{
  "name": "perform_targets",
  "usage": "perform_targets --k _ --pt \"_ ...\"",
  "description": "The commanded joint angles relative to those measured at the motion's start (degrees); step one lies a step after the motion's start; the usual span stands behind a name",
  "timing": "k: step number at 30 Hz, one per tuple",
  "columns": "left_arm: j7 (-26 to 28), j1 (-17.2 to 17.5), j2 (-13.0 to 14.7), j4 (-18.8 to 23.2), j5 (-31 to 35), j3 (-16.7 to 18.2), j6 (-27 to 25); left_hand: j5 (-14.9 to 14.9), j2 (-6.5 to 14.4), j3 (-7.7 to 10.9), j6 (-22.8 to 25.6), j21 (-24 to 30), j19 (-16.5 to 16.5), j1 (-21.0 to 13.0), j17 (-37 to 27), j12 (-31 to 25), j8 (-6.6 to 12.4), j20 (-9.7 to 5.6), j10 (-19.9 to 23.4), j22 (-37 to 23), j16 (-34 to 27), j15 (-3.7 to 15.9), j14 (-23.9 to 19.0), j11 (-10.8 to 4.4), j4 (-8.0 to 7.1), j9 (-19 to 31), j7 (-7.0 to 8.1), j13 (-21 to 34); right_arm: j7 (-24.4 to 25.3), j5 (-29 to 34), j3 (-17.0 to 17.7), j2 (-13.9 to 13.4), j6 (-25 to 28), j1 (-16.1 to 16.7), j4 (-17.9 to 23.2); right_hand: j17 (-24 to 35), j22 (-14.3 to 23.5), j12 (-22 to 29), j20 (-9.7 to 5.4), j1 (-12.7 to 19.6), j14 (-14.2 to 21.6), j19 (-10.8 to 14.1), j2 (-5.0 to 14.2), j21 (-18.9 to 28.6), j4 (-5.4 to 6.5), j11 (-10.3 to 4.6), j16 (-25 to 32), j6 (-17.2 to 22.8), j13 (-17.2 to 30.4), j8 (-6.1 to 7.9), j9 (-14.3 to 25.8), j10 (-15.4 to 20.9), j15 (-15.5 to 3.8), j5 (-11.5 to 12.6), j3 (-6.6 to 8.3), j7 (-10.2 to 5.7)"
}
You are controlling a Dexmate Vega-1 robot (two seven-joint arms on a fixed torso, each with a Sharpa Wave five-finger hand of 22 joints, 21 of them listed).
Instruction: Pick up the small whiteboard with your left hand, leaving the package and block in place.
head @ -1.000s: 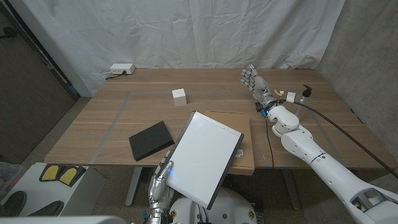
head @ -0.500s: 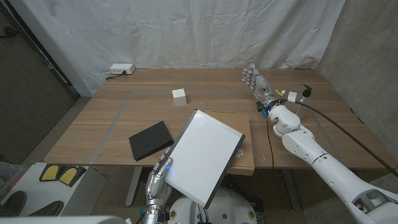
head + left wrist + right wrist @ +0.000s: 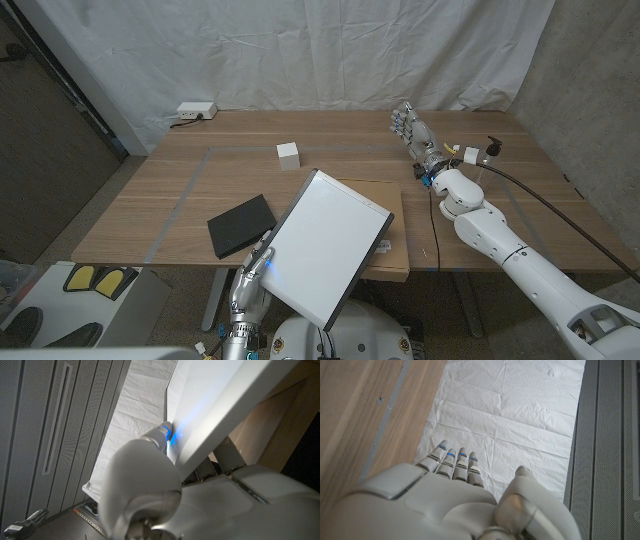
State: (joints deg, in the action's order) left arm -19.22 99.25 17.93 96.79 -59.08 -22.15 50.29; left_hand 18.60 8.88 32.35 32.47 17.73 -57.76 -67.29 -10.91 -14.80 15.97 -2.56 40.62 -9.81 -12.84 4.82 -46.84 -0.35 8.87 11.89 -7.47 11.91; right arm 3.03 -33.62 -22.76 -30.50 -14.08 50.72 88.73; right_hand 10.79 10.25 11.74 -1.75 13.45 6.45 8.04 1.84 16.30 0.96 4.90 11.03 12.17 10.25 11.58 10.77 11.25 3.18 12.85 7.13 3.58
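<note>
Whiteboard (image 3: pixel 325 250) is hanging tilted above the desk (image 3: pixel 150 200), left hand (image 3: pixel 250 285) fingers apparently pinching its lower edge for carrying; right hand (image 3: pixel 412 128) fingers are spreading idle.

table (image 3: pixel 200 190): matt wood grain | whiteboard (image 3: pixel 325 245): smooth white face | backdrop (image 3: pixel 300 50): creased white cloth

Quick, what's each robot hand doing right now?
Left robot hand: holding the whiteboard, lifted off the table.
Right robot hand: open, holding nothing.
</note>
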Motion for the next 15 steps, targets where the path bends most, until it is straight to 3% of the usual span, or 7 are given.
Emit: perform_targets --k 1,15 --pt "2.79 0.12 2.18 2.83 2.02 0.35 -0.52 0.39 -0.25 1.50 0.42 -0.39 -0.71 0.13 -0.21 0.30 -0.15 0.06 0.41 -0.03 0.30 -0.04 -0.40 -0.09 -0.81 0.32 0.06 0.11 0.05 0.12 0.15 -0.18 0.27 -0.41 -0.32 0.10 0.34 0.34 0.09 0.05 0.38 0.51 0.35 -0.08 -0.20 0.08 0.02 0.49 0.35 -0.17 0.23 0.46 -0.21 -0.05 -0.09 -0.07" --pt "5.91 -0.45 3.59 4.56 4.37 -0.25 -1.12 0.30 -0.24 2.11 0.76 -0.73 -0.70 0.54 -0.27 0.70 -0.49 0.17 0.61 -0.08 0.55 0.06 -0.61 -0.36 -1.08 0.40 0.18 0.19 -0.23 -0.09 0.40 -0.23 0.35 -1.14 -0.93 0.10 0.35 0.32 0.11 0.06 0.30 0.48 0.42 -0.30 -0.25 0.12 -0.03 0.58 0.35 -0.14 0.23 0.43 -0.18 -0.05 -0.12 -0.10"
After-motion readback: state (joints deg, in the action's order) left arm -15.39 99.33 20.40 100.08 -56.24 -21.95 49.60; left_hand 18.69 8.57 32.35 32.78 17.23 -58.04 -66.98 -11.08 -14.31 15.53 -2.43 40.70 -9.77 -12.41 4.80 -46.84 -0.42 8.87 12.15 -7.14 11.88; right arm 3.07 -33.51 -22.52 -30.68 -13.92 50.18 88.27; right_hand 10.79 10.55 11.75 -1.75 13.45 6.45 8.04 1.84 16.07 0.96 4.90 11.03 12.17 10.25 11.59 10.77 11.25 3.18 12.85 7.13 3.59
